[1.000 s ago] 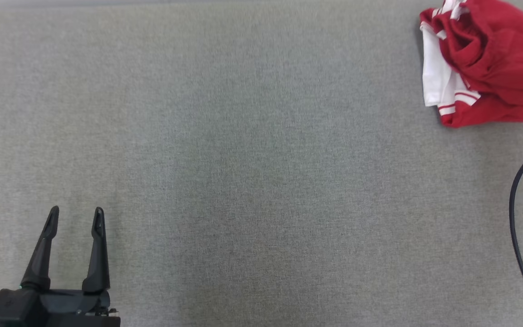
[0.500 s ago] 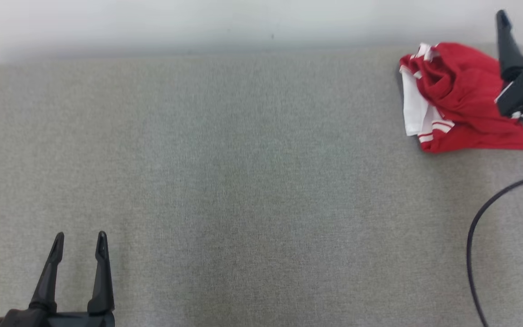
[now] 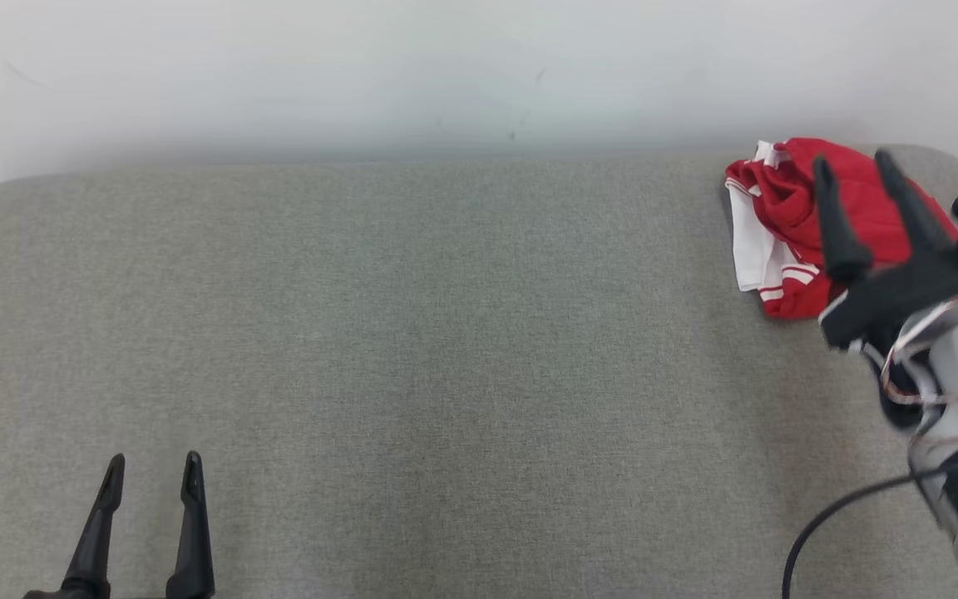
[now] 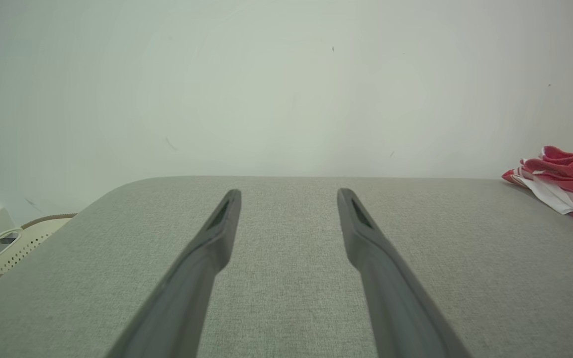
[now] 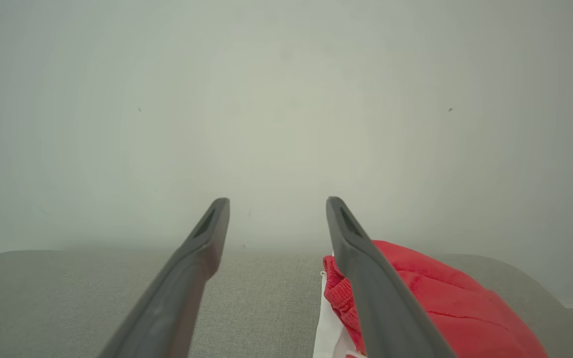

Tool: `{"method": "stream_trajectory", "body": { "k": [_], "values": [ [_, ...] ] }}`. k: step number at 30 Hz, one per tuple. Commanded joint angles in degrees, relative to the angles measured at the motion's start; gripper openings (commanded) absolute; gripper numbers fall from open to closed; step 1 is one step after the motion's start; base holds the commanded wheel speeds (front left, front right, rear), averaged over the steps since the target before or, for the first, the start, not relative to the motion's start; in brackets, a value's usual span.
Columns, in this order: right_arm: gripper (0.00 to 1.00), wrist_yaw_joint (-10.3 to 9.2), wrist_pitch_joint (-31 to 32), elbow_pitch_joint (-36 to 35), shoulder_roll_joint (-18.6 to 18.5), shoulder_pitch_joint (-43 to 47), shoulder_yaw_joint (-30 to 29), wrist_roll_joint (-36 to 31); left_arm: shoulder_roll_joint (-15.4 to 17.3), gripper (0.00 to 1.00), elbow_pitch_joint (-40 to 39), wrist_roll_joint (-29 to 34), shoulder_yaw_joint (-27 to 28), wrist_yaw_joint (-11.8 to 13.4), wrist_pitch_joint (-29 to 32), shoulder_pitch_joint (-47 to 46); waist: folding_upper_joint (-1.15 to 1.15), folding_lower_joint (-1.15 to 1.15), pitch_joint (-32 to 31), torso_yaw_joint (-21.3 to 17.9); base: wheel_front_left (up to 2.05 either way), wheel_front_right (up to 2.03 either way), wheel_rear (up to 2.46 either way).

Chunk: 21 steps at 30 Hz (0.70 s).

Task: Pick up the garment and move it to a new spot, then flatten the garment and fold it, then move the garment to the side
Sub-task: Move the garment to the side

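Head view: a pale wall [image 3: 362,75] runs across the top of the frame, and a grey fabric surface [image 3: 446,374] spans the rest below it. A crumpled red-and-white garment [image 3: 782,200] lies at the upper right, near the surface's rounded far corner. The right claw [image 3: 852,160] is at the right edge, spread wide and empty, with both fingers crossing the red cloth; whether they touch it cannot be told. The left claw [image 3: 155,457], at the lower left, is also released and empty, well apart from the garment. A black cable [image 3: 828,512] curves through the lower right. Left wrist view shows a perforated basket [image 4: 13,243] at its lower left, off the surface.
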Motion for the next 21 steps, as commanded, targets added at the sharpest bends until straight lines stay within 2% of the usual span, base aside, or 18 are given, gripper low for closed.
{"method": "stream_trajectory", "body": {
  "k": [1,11,15,21],
  "values": [
    [1.0,-0.07,0.0,-1.2,0.7,2.9,-0.8,-1.7,-0.1,1.0,0.1,-0.1,-0.1,0.1,-0.2,1.0,0.01,0.01,-0.9,0.7,0.0,0.0,0.0],
    [1.0,-0.07,-0.1,-9.7,5.4,17.5,-9.9,-11.6,-0.4,1.0,0.6,-0.4,-0.4,0.6,-0.2,2.7,0.01,0.01,-3.2,1.7,0.0,0.0,0.0],
    [1.0,-0.06,0.1,-13.6,9.3,23.4,-14.5,-16.9,-0.5,1.0,0.5,-0.6,-0.5,0.8,-0.3,3.3,0.01,0.01,-3.8,1.9,0.0,0.0,0.0],
    [1.0,-0.06,2.0,-20.4,15.3,31.4,-18.1,-21.8,-0.6,1.0,0.6,-0.8,-0.4,1.0,-0.3,4.1,0.01,0.01,-4.7,1.8,0.0,0.0,0.0]
  ]
}}
